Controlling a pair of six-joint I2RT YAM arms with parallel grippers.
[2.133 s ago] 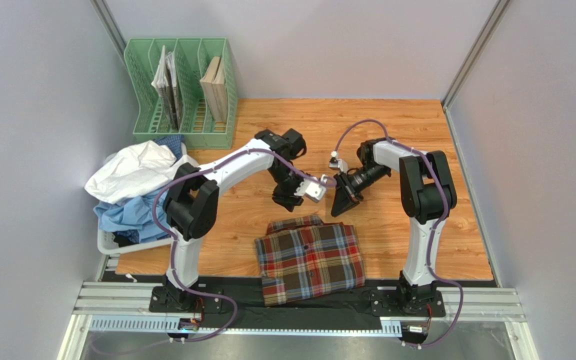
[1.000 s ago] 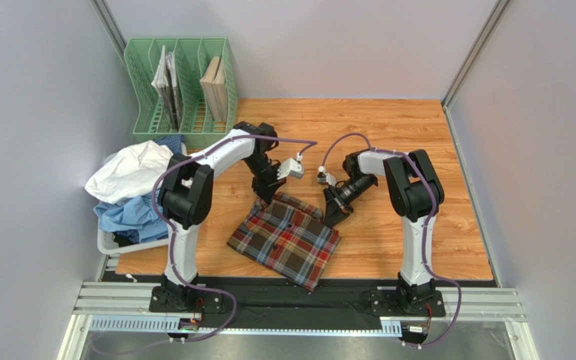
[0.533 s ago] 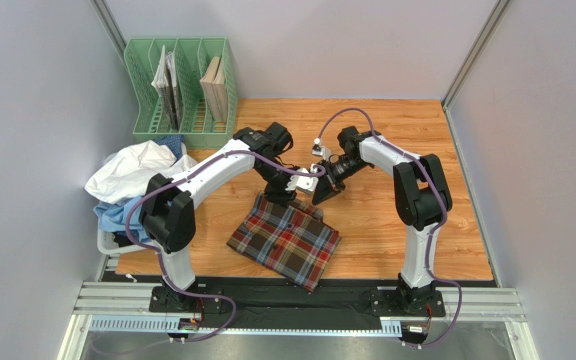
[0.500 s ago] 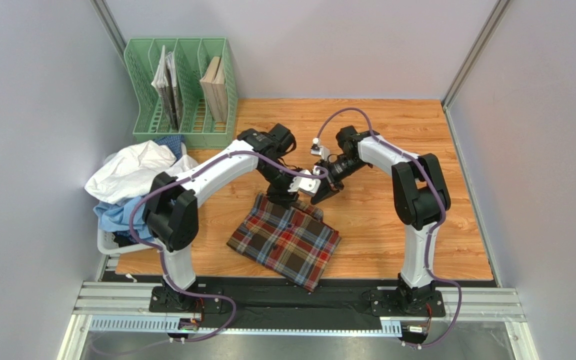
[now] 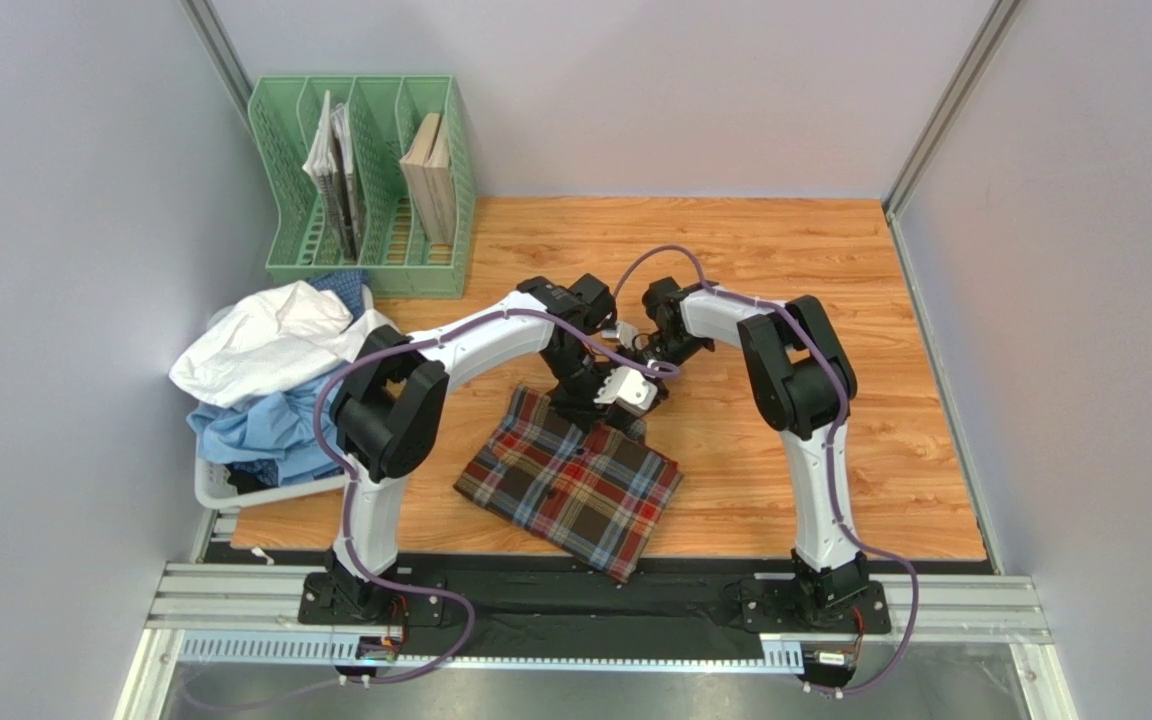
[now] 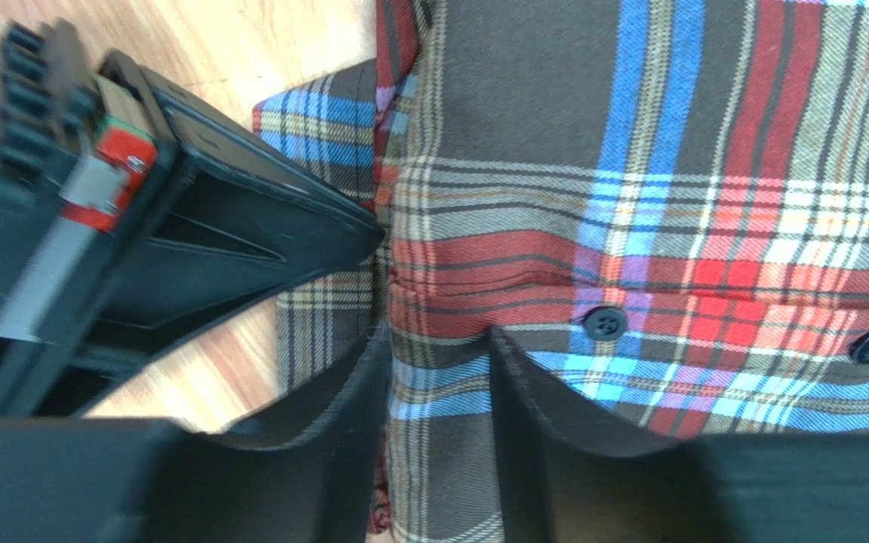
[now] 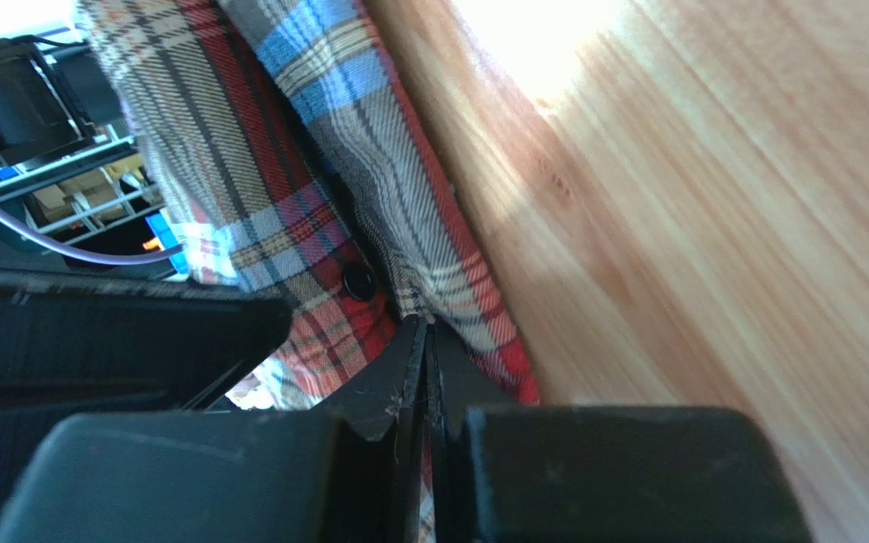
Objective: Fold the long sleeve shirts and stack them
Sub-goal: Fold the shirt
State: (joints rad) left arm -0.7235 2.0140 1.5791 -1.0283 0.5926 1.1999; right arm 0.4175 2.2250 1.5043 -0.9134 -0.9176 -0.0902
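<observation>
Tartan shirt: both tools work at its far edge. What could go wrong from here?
1. The left tool and right tool nearly touch; any move might make them collide.
2. The right tool seems to pinch only a thin edge of the tartan shirt, which could slip out.
3. The left tool stands open over the button strip; closing there may bunch the fold.

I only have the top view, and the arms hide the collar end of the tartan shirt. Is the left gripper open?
Observer: Yes. In the left wrist view the left gripper stands open, its fingers astride the placket of the tartan shirt.
Operator: And the right?
Observer: The right gripper is shut, apparently pinching a fold at the shirt's edge.
Operator: Buttons showing?
Observer: Two dark buttons face up just beyond the left fingers.
</observation>
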